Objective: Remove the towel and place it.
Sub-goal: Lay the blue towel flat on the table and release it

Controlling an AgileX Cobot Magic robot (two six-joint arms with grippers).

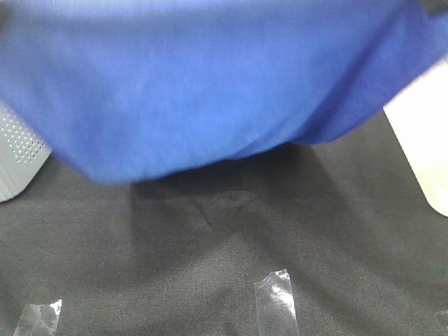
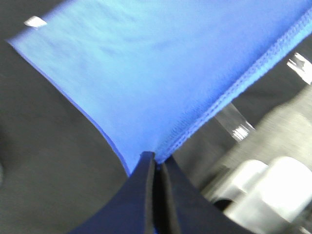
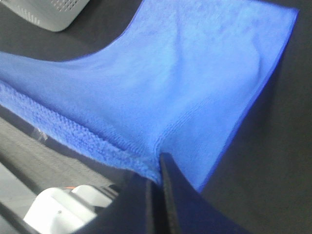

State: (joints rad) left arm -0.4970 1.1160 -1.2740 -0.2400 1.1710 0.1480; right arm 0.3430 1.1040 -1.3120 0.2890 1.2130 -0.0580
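The royal-blue towel [image 1: 210, 84] hangs in the air close to the high camera and fills the upper half of that view, sagging in the middle above the black tablecloth [image 1: 231, 252]. My left gripper [image 2: 157, 163] is shut on a stitched edge of the towel [image 2: 161, 73], whose small white tag [image 2: 35, 21] shows at a far corner. My right gripper [image 3: 158, 163] is shut on another stitched edge of the towel [image 3: 170, 83]. Both grippers are out of frame in the high view.
A grey perforated basket [image 1: 17, 157] stands at the left table edge and a white housing [image 1: 423, 133] at the right. Clear tape strips [image 1: 274, 301] [image 1: 38, 318] lie on the tablecloth near the front edge.
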